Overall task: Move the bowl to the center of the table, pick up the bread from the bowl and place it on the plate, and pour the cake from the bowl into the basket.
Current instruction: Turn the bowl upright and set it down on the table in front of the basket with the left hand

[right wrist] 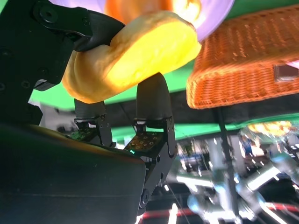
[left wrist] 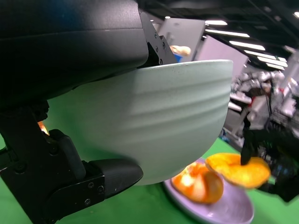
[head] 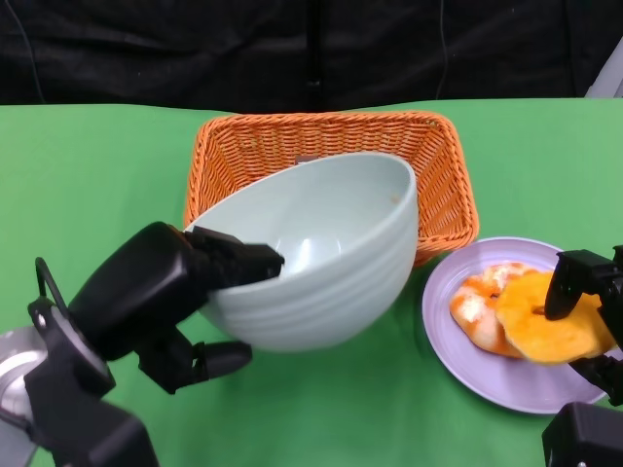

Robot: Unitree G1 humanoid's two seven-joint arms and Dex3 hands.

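Green cloth covers the table (head: 88, 195), with a dark backdrop along its 12 o'clock edge. Left hand (head: 170, 292) grips the pale bowl (head: 321, 258) by its rim at the bowl's 9 o'clock side, fingers hooked inside and a thumb beneath the wall; the bowl is lifted and tilted, mouth toward the orange wicker basket (head: 443, 185) just behind it at 12 o'clock, overlapping the basket's front edge. No contents are visible in the part of the bowl that shows. Right hand (head: 584, 311) pinches a yellow-orange bread slice (head: 545, 321) between closed fingers, above the purple plate (head: 467, 360) at 4 o'clock of the bowl. A second orange pastry (head: 477, 306) lies on the plate, partly under the slice.
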